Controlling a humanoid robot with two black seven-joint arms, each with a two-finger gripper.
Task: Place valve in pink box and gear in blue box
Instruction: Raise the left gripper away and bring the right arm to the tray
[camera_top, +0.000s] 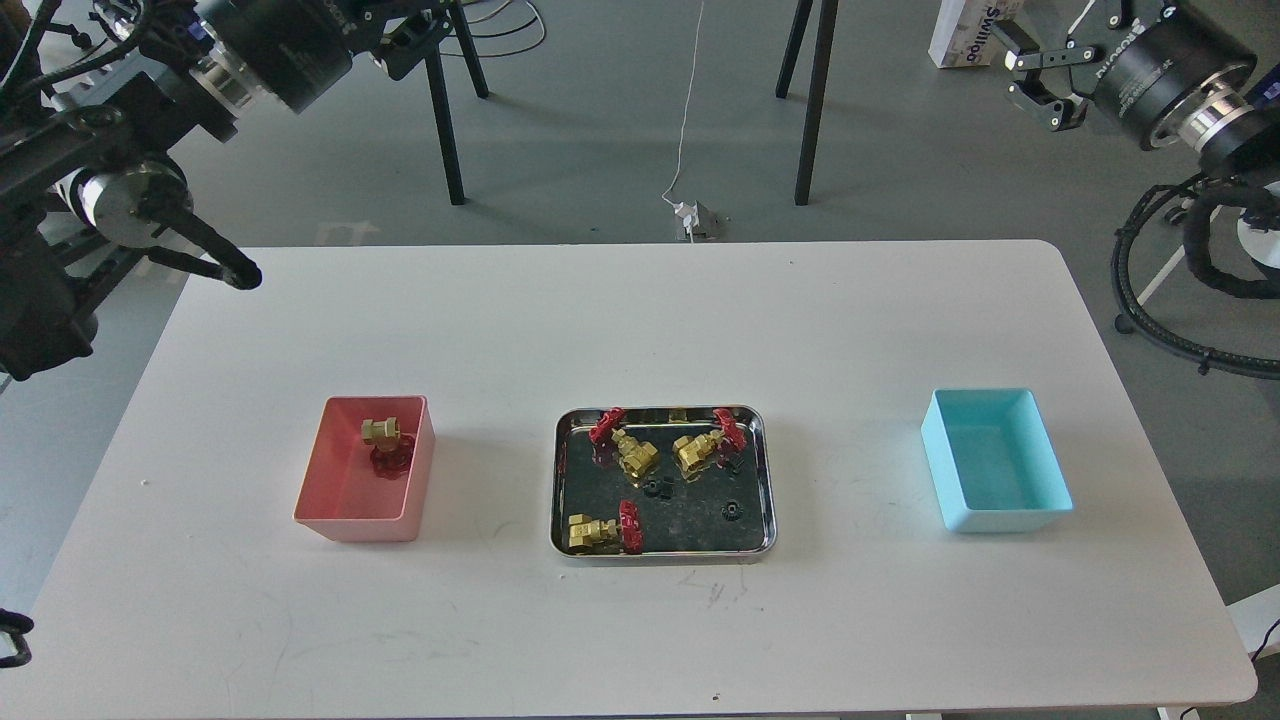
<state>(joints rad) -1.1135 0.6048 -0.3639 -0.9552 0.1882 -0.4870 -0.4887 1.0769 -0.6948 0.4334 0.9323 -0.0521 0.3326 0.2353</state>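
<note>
While both arms are raised high above the desk (640, 320), neither pincer touches or holds anything. The left pincer (410, 30) sits at the top left edge of the view, over the floor beyond the desk; its dark fingers are partly cut off by the picture edge and blend with a black stand leg, so I cannot tell how far apart they stand. The right pincer (1035, 75) is at the top right, also over the floor; its two fingers show a clear gap between them with nothing in it.

One valve (383, 443) lies inside the pink box (350, 520), in its far right corner, brass body up and red handwheel below. The pink box stands on the left part of the desk. In the middle a steel tray (562, 480) holds three more valves: one at the far left (622, 443), one at the far right (708, 443), one at the near left (603, 529). Small black gears lie among them, one near the centre (657, 489) and one toward the right (730, 511). The blue box (1000, 520) stands well apart on the right.
</note>
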